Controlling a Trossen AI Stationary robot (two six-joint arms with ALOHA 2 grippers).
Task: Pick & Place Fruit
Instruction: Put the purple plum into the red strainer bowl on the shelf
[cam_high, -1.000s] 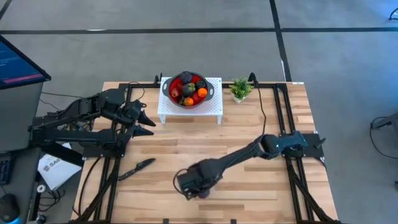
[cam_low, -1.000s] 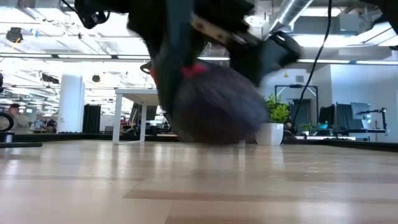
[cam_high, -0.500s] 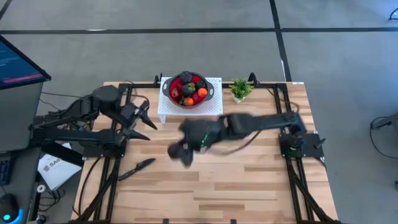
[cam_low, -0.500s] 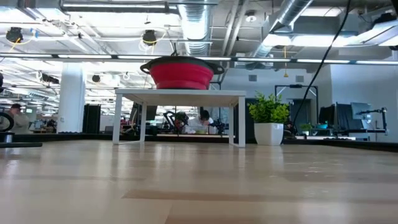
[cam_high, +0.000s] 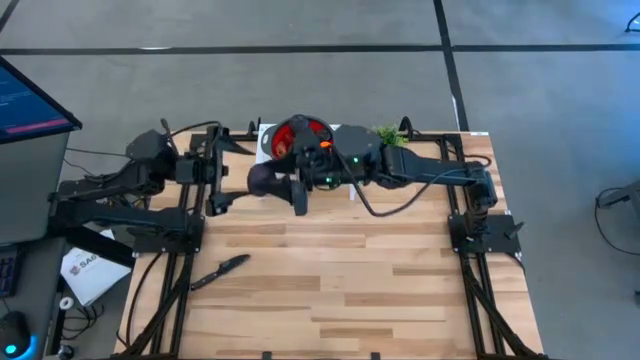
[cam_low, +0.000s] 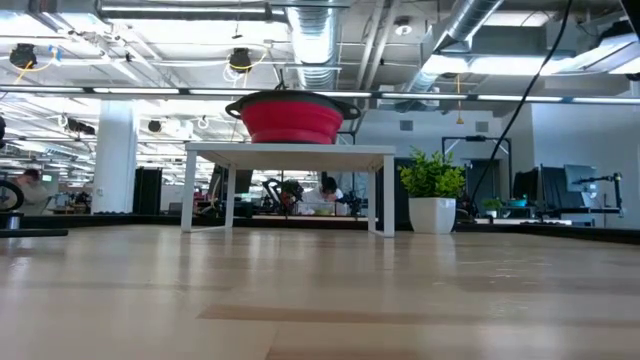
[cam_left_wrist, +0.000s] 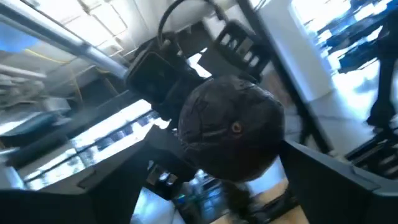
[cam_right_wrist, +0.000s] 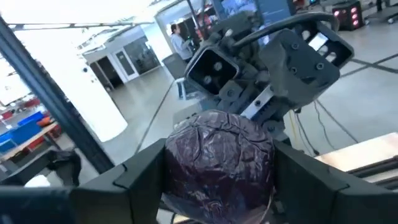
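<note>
- Your right gripper (cam_high: 285, 185) has swung from mid-table up beside the white stand (cam_high: 262, 172), clenched on the dark purple fruit (cam_high: 264, 180).
- Your left gripper (cam_high: 222, 170), fingers spread, has turned toward it.
- Your red bowl (cam_high: 284, 131) on the stand holds orange and dark fruit.

A light butcher-block wooden table (cam_high: 330, 290) stands on grey concrete floor (cam_high: 300, 90) crossed by dark lines. Beyond it, an open office shows white columns (cam_low: 115, 165), exposed silver ceiling ducts (cam_low: 318, 40) and bright strip lights (cam_low: 60, 92).
</note>
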